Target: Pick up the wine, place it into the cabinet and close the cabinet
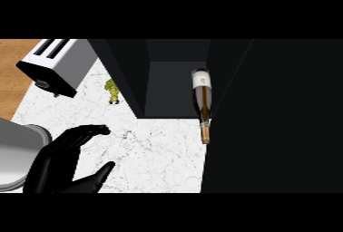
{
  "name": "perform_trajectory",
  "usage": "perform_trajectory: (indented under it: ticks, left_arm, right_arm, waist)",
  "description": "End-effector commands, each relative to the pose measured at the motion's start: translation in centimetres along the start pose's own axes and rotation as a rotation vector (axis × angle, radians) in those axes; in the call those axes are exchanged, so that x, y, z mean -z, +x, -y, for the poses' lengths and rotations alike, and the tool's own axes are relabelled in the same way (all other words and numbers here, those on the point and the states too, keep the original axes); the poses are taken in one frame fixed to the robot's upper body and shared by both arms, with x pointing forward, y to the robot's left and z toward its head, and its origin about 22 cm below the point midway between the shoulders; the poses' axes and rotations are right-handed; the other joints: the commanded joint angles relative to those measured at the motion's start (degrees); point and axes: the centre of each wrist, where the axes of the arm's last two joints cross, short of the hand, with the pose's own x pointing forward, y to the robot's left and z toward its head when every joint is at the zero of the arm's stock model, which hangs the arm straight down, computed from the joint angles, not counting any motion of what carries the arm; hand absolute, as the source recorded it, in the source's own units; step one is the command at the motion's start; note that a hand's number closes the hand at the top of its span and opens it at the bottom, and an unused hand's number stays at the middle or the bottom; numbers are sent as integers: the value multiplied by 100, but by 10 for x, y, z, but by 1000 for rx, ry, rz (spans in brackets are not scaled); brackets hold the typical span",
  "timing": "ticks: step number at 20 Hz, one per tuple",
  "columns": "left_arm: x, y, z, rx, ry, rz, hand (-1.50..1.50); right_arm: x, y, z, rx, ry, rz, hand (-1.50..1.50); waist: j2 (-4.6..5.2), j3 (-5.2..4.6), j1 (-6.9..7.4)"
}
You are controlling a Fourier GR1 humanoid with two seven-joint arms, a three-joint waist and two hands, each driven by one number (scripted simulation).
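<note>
The wine bottle (201,97) lies on its side at the right of the dark cabinet's (167,86) open compartment. Its white-labelled body is inside, and its brown neck sticks out over the white marble counter (161,154). A large dark panel (275,118), apparently the cabinet's door, fills the right side of the view beside the bottle. My left hand (57,158) shows at the lower left above the counter, fingers relaxed and holding nothing, well apart from the bottle. My right hand does not show.
A silver toaster (57,63) stands at the back left, at the edge of the white marble counter. A small yellow-green item (113,90) sits on the counter just left of the cabinet. A grey rounded object (17,149) lies at the left edge beside my left hand.
</note>
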Motion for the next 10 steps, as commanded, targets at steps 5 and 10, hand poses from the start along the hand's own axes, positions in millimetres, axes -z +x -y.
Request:
perform_trajectory:
  ticks: [5,10]
  left_arm:
    - [-25,10,-43,-1,-9,-1,150]
    - [-14,17,-60,-19,-27,20,150]
  right_arm:
    - [-19,25,-7,3,60,53,150]
    - [5,12,-5,109,130,74,150]
  waist:
    - [0,17,-27]
    - [30,15,21]
